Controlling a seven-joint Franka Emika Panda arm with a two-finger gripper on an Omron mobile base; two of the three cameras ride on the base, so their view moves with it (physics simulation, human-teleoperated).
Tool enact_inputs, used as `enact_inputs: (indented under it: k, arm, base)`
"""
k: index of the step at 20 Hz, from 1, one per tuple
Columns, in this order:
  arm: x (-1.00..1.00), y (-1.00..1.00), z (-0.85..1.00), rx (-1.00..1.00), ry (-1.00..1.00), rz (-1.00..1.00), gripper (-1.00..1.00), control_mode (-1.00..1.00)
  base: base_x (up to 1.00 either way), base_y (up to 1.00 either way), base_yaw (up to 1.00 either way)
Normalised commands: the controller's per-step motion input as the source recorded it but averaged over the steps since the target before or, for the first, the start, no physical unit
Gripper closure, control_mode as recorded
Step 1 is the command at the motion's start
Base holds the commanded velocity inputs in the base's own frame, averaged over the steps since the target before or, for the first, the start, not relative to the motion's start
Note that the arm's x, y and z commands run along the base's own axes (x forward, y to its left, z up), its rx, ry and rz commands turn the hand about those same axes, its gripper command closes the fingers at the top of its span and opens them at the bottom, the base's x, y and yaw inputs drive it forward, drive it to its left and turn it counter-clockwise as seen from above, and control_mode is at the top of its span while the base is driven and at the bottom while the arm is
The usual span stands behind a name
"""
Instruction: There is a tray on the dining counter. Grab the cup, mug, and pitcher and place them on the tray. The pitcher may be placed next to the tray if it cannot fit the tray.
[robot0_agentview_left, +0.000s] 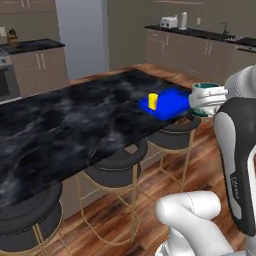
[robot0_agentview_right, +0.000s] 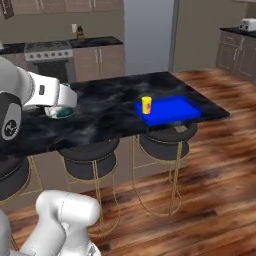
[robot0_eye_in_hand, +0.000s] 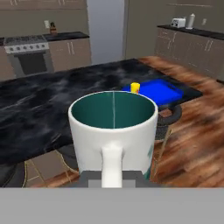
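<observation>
In the hand view the mug (robot0_eye_in_hand: 113, 131) stands behind the gripper's finger tips, and its base is cut off at the bottom, so its lower band cannot be seen. It also covers the near edge of the tray (robot0_eye_in_hand: 168, 94) and the lower part of the cup (robot0_eye_in_hand: 135, 88), whose red-orange mark is too small to make out there. In the left base view the arm hides part of the mug (robot0_agentview_left: 205, 97), and the dining counter (robot0_agentview_left: 65, 130) runs off the left edge.

Round black stools on thin gold legs (robot0_agentview_left: 175, 137) stand on the reddish-brown wooden plank floor (robot0_agentview_right: 215, 180). A white toaster (robot0_agentview_left: 169, 22) sits on a black worktop over beige cabinets (robot0_agentview_left: 200, 50), and a steel oven (robot0_agentview_right: 47, 62) stands at the far wall.
</observation>
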Motion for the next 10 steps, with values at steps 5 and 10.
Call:
enact_inputs:
  k: [5, 10]
  arm:
    - [0.0, 0.0, 0.0, 0.0, 0.0, 0.0, 1.0, 1.0]
    - [0.0, 0.0, 0.0, 0.0, 0.0, 0.0, 1.0, 1.0]
  base:
    - [0.64, -0.57, 0.64]
    - [0.14, -0.81, 0.5]
